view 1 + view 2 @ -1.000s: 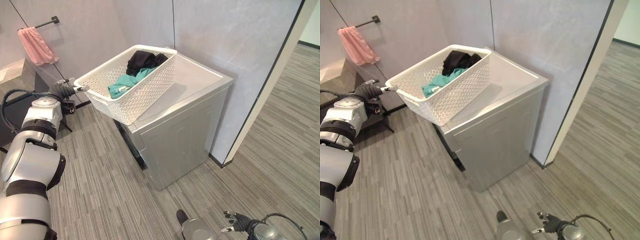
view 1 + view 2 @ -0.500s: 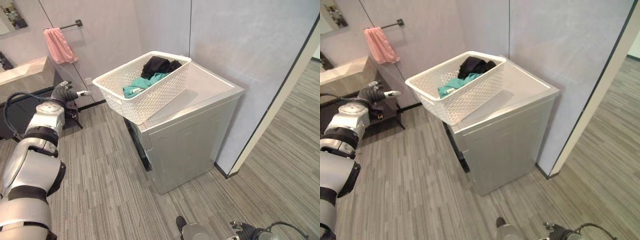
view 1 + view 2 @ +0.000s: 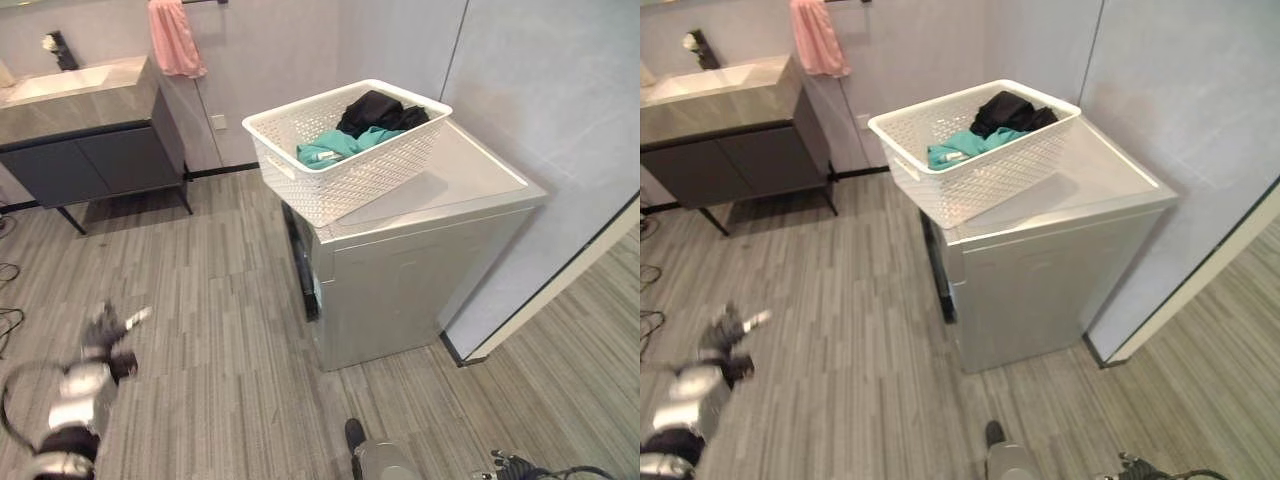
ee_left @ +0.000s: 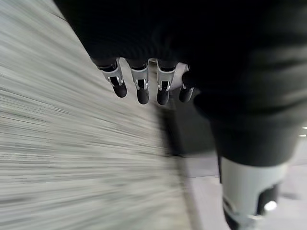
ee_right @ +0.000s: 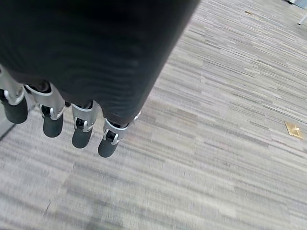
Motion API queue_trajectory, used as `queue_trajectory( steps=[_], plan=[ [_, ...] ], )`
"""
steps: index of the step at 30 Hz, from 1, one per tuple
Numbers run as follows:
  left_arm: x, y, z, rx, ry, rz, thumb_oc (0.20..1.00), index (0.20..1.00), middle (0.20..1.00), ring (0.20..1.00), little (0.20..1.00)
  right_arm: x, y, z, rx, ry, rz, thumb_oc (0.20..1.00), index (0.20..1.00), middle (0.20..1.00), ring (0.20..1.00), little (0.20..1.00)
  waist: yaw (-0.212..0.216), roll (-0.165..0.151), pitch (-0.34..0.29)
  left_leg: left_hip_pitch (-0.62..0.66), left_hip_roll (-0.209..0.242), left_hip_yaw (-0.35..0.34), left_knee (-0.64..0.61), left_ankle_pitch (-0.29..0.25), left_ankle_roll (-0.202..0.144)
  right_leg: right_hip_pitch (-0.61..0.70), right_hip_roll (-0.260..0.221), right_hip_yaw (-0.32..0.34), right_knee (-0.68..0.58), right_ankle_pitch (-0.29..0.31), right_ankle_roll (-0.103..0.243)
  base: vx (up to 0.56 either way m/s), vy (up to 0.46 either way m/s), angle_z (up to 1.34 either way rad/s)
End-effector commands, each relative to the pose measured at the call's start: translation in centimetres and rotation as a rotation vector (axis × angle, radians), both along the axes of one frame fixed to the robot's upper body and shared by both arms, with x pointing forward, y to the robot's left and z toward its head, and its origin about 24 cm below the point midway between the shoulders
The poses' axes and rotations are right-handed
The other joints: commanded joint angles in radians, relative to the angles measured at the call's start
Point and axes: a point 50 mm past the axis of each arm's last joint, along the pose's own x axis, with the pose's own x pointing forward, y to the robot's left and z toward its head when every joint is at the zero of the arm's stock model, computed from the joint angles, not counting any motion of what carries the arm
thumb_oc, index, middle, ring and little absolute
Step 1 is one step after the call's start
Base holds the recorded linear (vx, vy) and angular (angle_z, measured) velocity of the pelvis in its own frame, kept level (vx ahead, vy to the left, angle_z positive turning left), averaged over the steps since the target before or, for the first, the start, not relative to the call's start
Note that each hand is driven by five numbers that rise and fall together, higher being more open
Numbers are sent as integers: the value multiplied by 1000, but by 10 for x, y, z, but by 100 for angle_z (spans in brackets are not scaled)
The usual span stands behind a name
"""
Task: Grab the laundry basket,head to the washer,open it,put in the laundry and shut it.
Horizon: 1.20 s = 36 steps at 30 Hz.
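White laundry basket (image 3: 345, 150) on washer (image 3: 420, 260) looks light, stiff, best gripped at rim handle cutouts; left hand (image 4: 144, 84) and right hand (image 5: 62, 120) fingers relaxed, empty.

White laundry basket (image 3: 345, 165) of teal and black laundry (image 3: 362, 128) sits tilted atop the shut washer (image 3: 420, 270)

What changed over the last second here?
The left hand, earlier raised beside the white perforated laundry basket, has dropped low over the floor, holding nothing. The camera also shifted. The basket stays on the grey washing machine, clothes inside.
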Motion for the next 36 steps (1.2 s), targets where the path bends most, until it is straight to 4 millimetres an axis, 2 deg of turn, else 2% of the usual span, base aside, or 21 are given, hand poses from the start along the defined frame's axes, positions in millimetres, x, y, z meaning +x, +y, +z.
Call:
queue_trajectory(
  steps=[1, 2, 3, 4, 5, 6, 7, 8, 10, 12, 13, 14, 16, 19, 22, 24, 25, 27, 32, 34, 36],
  plan=[
    [1, 11, -2, 39, 68, 17, 1000, 1000, 1000, 1000, 1000, 20, 5, 1, 14, -50, 6, 1000, 1000, 1000, 1000, 1000, -24, -44, 40, -39, -70, -24, 141, -130, 68, -21, -104, 71, -39, 118, 109, -72, 200, 6],
    [1, 11, -2, 39, 68, 17, 1000, 1000, 1000, 1000, 1000, 20, 5, 1, 14, -50, 6, 1000, 1000, 1000, 1000, 1000, -24, -44, 40, -39, -70, -24, 142, -130, 68, -22, -104, 71, -39, 118, 109, -125, 270, -6],
    [-41, 6, -36, 26, 317, 33, 1000, 1000, 1000, 1000, 1000, 31, 14, 0, 20, -53, 55, 1000, 1000, 1000, 1000, 1000, -21, -49, 56, -45, -73, 1, 142, -130, 78, -44, -106, 77, -34, 138, 105, -126, 187, -16],
    [-57, 2, -46, 2, 384, 59, 1000, 1000, 1000, 1000, 1000, 37, 19, 0, 24, -68, 74, 1000, 1000, 1000, 1000, 1000, -16, -50, 61, -55, -69, 16, 142, -125, 81, -58, -100, 60, -26, 124, 100, -133, 186, -22],
    [-57, 2, -46, 3, 383, 59, 1000, 1000, 1000, 1000, 1000, 37, 19, 0, 24, -68, 74, 1000, 1000, 1000, 1000, 1000, -16, -53, 58, -58, -73, 16, 140, -120, 81, -62, -103, 61, -27, 126, 100, -120, 153, -42],
    [-81, -7, -61, -53, 469, 111, 1000, 1000, 1000, 1000, 1000, 38, 28, -3, 56, -69, 84, 1000, 1000, 1000, 1000, 1000, -18, -46, 59, -78, -75, 23, 134, -102, 89, -69, -61, 54, 10, 61, 83, -72, 105, -40],
    [-81, -7, -61, -53, 469, 111, 1000, 1000, 1000, 1000, 1000, 38, 28, -3, 56, -69, 84, 1000, 1000, 1000, 1000, 1000, -18, -47, 58, -79, -76, 23, 134, -101, 89, -70, -62, 54, 10, 61, 83, -62, 196, -34],
    [-119, -23, -78, -127, 598, 134, 1000, 1000, 1000, 1000, 1000, 32, 37, -9, 90, -43, 90, 1000, 1000, 1000, 1000, 1000, -12, -44, 40, -74, -86, 22, 94, -80, 99, -50, 8, 46, 35, -10, 56, -9, 133, -7],
    [-155, -36, -88, -166, 744, 114, 1000, 1000, 1000, 1000, 1000, 26, 44, -13, 117, -11, 125, 1000, 1000, 1000, 1000, 1000, -6, -40, 19, -80, -91, 10, 56, -46, 109, -23, 115, 46, 110, -91, 17, -29, 123, -26],
    [-167, -43, -92, -163, 804, 63, 1000, 1000, 1000, 1000, 1000, 20, 50, -16, 148, 0, 139, 1000, 1000, 1000, 1000, 1000, -1, -45, -5, -89, -101, -8, 16, -12, 108, 10, 185, 64, 129, -140, -11, -21, 35, 3],
    [-167, -43, -92, -163, 804, 63, 1000, 1000, 1000, 1000, 1000, 20, 50, -16, 148, 0, 139, 1000, 1000, 1000, 1000, 1000, -1, -45, -5, -89, -101, -8, 16, -12, 108, 11, 185, 64, 129, -141, -11, -25, -20, 60],
    [-174, -57, -98, -195, 829, 19, 1000, 1000, 1000, 1000, 1000, 21, 56, -14, 182, -30, 143, 1000, 1000, 1000, 1000, 1000, 12, -56, -19, -101, -118, -18, -9, 7, 107, 37, 221, 48, 118, -157, -33, -20, -28, 51],
    [-174, -59, -99, -195, 825, 8, 1000, 1000, 1000, 1000, 1000, 17, 56, -15, 189, -24, 139, 1000, 1000, 1000, 1000, 1000, 11, -58, -22, -104, -122, -24, -10, 10, 106, 41, 222, 48, 107, -156, -36, 14, -44, 32],
    [-154, -70, -103, -181, 771, -79, 1000, 1000, 1000, 1000, 1000, 11, 54, -18, 175, 10, 134, 1000, 1000, 1000, 1000, 1000, 12, -41, -28, -101, -116, -20, -11, 8, 103, 48, 235, 70, 86, -157, -46, 45, -49, 21],
    [-94, -89, -99, -71, 634, -333, 1000, 1000, 1000, 1000, 1000, 13, 44, -17, 95, 37, 169, 1000, 1000, 1000, 1000, 1000, 4, -20, -23, -125, -122, -21, 32, -5, 94, 74, 234, 71, 21, -163, -69, 15, -39, -1],
    [-57, -100, -90, 8, 542, -435, 1000, 1000, 1000, 1000, 1000, 21, 36, -14, 55, 4, 144, 1000, 1000, 1000, 1000, 1000, -4, -20, 3, -183, -134, -7, 168, -16, 67, 83, 213, 65, 16, -159, -75, -48, -7, 20],
    [-55, -101, -90, 6, 539, -429, 1000, 1000, 1000, 1000, 1000, 25, 36, -13, 49, -7, 138, 1000, 1000, 1000, 1000, 1000, -4, -18, 13, -197, -132, -6, 189, -13, 54, 87, 210, 60, 15, -158, -77, -72, 18, 29],
    [-37, -111, -86, 40, 502, -491, 1000, 1000, 1000, 1000, 1000, 27, 35, -13, 30, -20, 127, 1000, 1000, 1000, 1000, 1000, -19, -25, 26, -230, -71, 84, 205, 1, 30, 108, 174, 33, 0, -158, -71, -41, 37, 30],
    [-26, -113, -82, 76, 478, -522, 1000, 1000, 1000, 1000, 1000, 20, 38, -17, 30, -6, 94, 1000, 1000, 1000, 1000, 1000, -13, -30, 9, -270, 12, 75, 101, 71, 27, 132, 138, 25, -48, -151, -56, 4, 81, 27],
    [-30, -105, -82, 66, 493, -487, 1000, 1000, 1000, 1000, 1000, 14, 37, -19, 22, 15, 88, 1000, 1000, 1000, 1000, 1000, -14, -19, 7, -303, 97, 77, 13, 177, -4, 143, 124, 24, -52, -162, -47, 129, 196, 17],
    [-35, -101, -84, 58, 508, -465, 1000, 1000, 1000, 1000, 1000, 13, 36, -19, 17, 22, 100, 1000, 1000, 1000, 1000, 1000, -11, -16, 9, -312, 123, 67, -24, 201, -16, 155, 120, 35, -50, -174, -45, 164, 217, 12]
  ],
)
